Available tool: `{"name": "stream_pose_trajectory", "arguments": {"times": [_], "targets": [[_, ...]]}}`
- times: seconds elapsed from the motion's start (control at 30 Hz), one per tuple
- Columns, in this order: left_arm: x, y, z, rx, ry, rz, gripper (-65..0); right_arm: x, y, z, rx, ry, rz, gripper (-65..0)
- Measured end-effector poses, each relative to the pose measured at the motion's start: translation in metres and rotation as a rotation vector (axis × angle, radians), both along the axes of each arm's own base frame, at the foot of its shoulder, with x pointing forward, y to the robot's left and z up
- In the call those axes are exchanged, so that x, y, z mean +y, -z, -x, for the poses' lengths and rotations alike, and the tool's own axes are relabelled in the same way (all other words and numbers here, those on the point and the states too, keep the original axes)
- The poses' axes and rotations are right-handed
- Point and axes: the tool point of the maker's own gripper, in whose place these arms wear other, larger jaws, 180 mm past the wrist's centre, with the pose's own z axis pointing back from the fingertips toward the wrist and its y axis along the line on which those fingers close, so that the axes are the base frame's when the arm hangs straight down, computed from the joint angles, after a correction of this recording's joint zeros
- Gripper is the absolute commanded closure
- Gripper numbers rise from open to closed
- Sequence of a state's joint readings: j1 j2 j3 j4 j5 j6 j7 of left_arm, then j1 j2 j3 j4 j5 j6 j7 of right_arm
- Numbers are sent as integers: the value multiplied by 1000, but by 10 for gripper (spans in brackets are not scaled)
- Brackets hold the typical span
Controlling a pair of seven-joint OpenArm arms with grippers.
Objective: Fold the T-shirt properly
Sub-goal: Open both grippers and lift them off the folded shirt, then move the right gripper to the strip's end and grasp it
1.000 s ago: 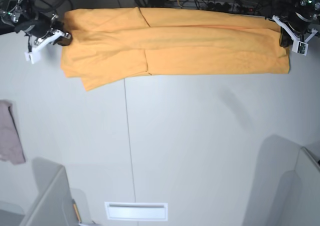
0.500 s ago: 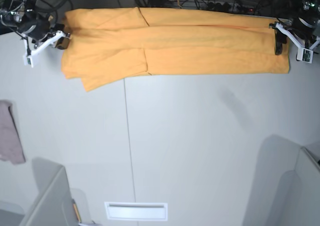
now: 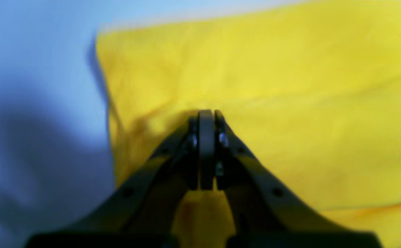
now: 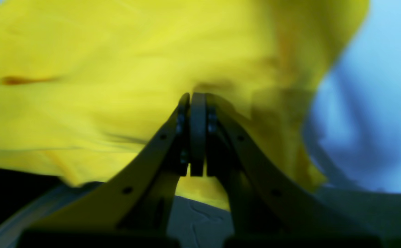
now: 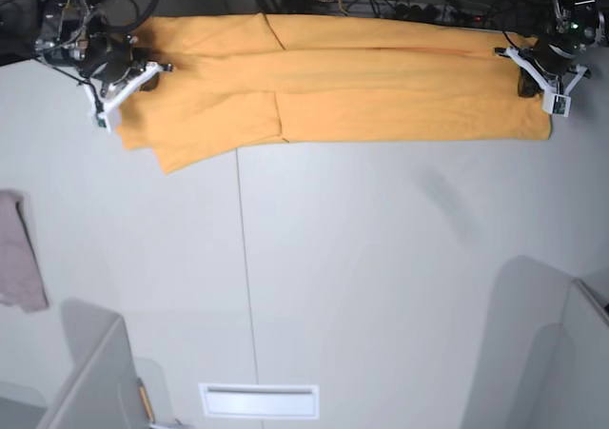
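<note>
- Pale grey worktop (image 5: 381, 277) w/ a thin seam running front to back; cables & dark gear crowd the far edge behind it.
- Large plain orange-yellow short-sleeved cotton T-shirt (image 5: 381, 82) lies along the far edge of the worktop as a long band, stretched side to side, layers stacked lengthwise.
- Left gripper (image 5: 538, 72) sits at the band's end on the base view's right. Wrist view: jaws pressed together, tips at a raised ridge of yellow cloth near the shirt's edge; looks like a pinch on a fold, but blur hides whether fabric is actually betw. them.
- Right gripper (image 5: 128, 72) is at the opposite end, by the sleeve area. Jaws pressed together too, tips against bunched cloth; actual hold can't be confirmed.
- Small pinkish-grey cloth (image 5: 19, 253) lies at the worktop's edge on the base view's left, well apart from the shirt, not involved.
- Progress, as a judgement: lengthwise folds seem done, since the shirt is already a narrow strip. One sleeve corner sticks out toward the front at the right gripper's end, so edges aren't fully squared.
- Left to do, prob.: bring one end over the other, crosswise, to shorten the strip, then flatten.
- Risk: stacked layers may slip apart if only the top one is pinched.
</note>
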State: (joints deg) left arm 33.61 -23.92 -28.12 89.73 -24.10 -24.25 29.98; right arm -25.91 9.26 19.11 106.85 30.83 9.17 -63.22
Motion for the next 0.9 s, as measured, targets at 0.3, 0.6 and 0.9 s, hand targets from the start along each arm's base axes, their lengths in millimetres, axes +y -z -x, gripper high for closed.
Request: {"name": "stream_pose_trajectory", "arguments": {"times": [0.3,0.6,0.9], "targets": [[15,13,-62,-104,-54,-39,0,-1,17,-74,-72,53,-41,0],[18,4,-110,-18,-100,-26,0,-12,5,-120,-100,59,16,0],[19,-63,-132,-109,-76,-129,0,-7,-72,-150,-310,11,72,0]]}}
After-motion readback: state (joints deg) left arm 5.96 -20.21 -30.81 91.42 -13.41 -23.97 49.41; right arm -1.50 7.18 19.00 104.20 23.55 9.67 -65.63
